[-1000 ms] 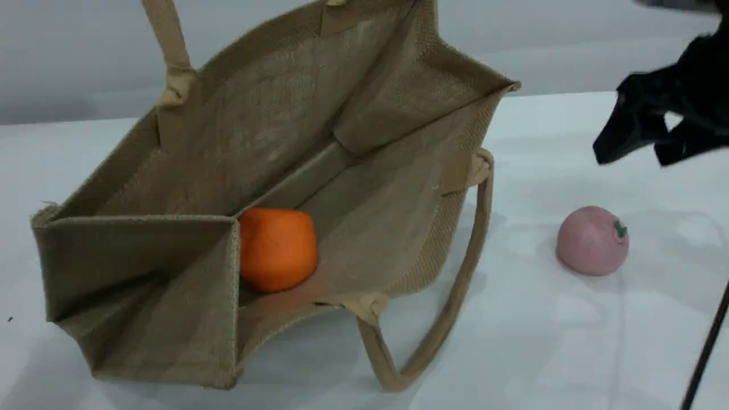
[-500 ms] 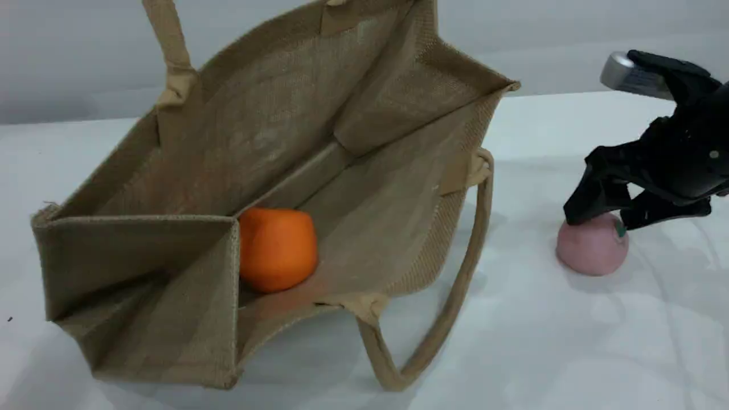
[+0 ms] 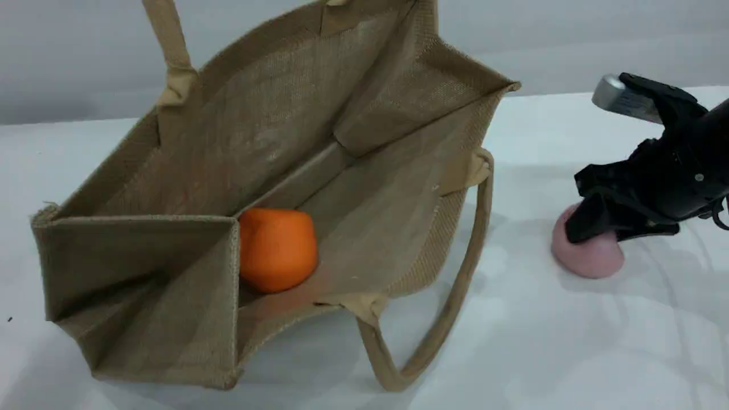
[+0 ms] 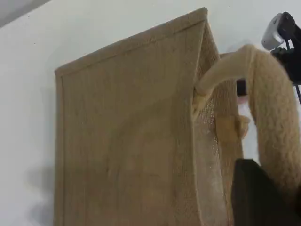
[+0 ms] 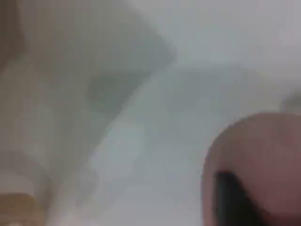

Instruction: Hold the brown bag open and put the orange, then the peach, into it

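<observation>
Peach on table, right of bag, well apart; your right gripper clamped over its top. Orange inside bag, near left. Your left gripper pinches far handle, holding bag open.

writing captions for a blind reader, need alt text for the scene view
A large tan-brown woven jute tote bag stands propped open on a white table with a bright orange toy fruit lying inside. To its right, the black right pincer presses down over a dusty pink round toy peach still on the table.
</observation>
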Controlling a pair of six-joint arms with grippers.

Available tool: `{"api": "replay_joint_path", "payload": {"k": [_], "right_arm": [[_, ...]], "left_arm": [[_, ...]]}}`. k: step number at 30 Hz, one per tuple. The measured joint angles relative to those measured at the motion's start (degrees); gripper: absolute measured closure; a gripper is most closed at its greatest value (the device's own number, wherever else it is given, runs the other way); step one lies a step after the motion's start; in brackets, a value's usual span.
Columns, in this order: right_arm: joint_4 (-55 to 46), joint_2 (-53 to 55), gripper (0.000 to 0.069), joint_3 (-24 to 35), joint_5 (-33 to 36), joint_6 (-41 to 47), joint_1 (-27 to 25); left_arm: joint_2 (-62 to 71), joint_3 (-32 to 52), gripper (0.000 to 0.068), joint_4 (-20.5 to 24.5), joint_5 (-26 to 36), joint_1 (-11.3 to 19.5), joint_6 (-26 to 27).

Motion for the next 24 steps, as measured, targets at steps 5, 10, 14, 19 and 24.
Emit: {"api": "replay_joint_path", "payload": {"k": [5,10,14,19,24], "right_arm": [[-3.6,-2.5,0.0664,0.2,2.4,2.4,0.0],[-14.3,-9.5,0.0664,0.2,6.7,10.1,0.0],[-23.8,-17.6,0.0664,0.2,7.8,19.8,0.0],[-29.8,-28.2,0.0664,0.2,13.1,26.9,0.0],[-24.4,-34.4,0.0664,0.2,21.2,23.4,0.3]], "left_arm": [[0.0,0.0,0.061,0.0,0.0,0.0,0.0],[0.0,0.0,0.061,0.0,0.0,0.0,0.0],[0.0,0.0,0.061,0.0,0.0,0.0,0.0],[0.0,0.0,0.061,0.0,0.0,0.0,0.0],[0.0,0.0,0.061,0.0,0.0,0.0,0.3]]}}
